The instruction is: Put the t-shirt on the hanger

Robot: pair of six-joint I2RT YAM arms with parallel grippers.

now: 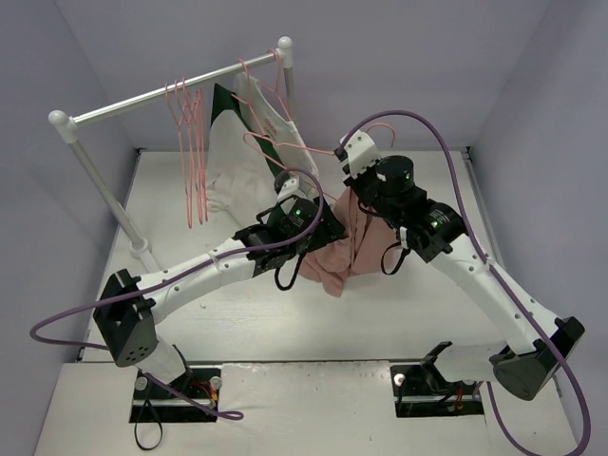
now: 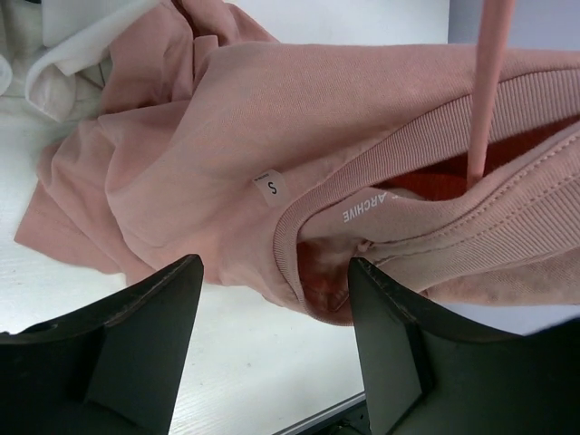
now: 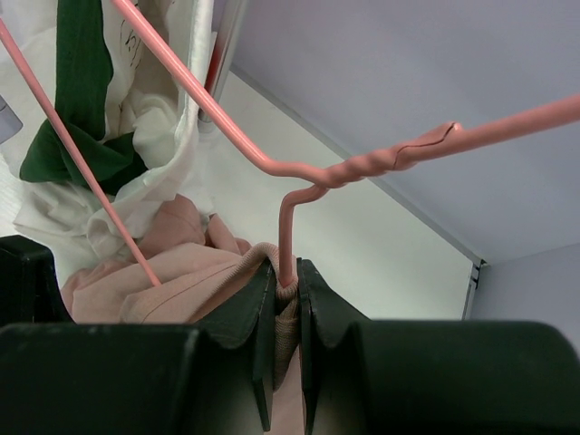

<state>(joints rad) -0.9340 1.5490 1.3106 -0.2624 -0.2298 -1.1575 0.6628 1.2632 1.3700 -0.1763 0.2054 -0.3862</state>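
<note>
The t-shirt (image 1: 334, 252) is salmon pink and hangs bunched between the two arms, its lower part on the white table. My right gripper (image 3: 287, 276) is shut on the ribbed collar (image 3: 258, 258) together with the neck of the pink wire hanger (image 3: 344, 169), which rises from the jaws; its hook (image 1: 378, 128) points to the back right. My left gripper (image 2: 274, 267) is open just under the collar (image 2: 299, 245) by the size label. A fold of the collar dips between the jaws against the right finger (image 2: 381, 308). The hanger wire (image 2: 483, 100) enters the neck opening.
A white-and-metal rack pole (image 1: 161, 90) crosses the back left, with its upright (image 1: 100, 185) coming toward the left arm. Several spare pink hangers (image 1: 190, 142) hang from it, and a white and green garment (image 1: 242, 142) hangs just behind the left gripper.
</note>
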